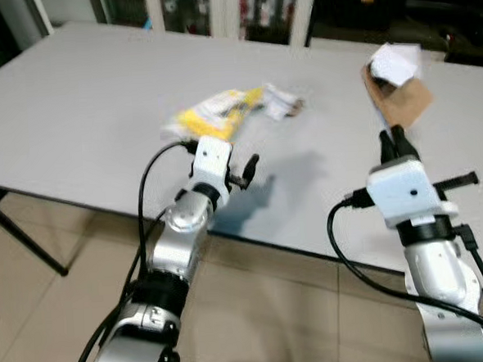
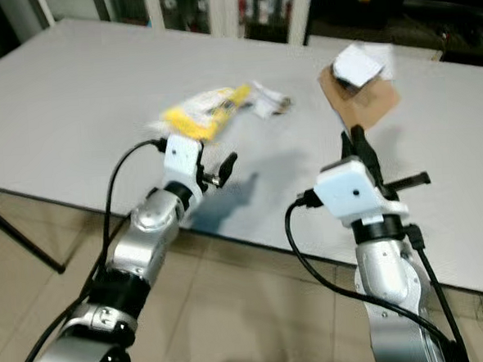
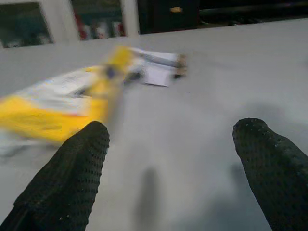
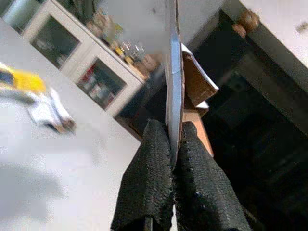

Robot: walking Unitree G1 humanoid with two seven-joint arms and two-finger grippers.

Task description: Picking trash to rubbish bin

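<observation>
Matt grey table (image 1: 74, 117), glossy yellow wrapper (image 1: 217, 113), brown cardboard (image 1: 400, 97)

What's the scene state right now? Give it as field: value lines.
surface: grey table
left pincer: open, low over the table's near edge, just short of the yellow wrapper
right pincer: shut on the cardboard piece, held up off the table
on the cardboard: white paper
other trash: small crumpled wrapper on the table beside the yellow one
bin: not seen
background: glass-door cabinets behind the table
</observation>
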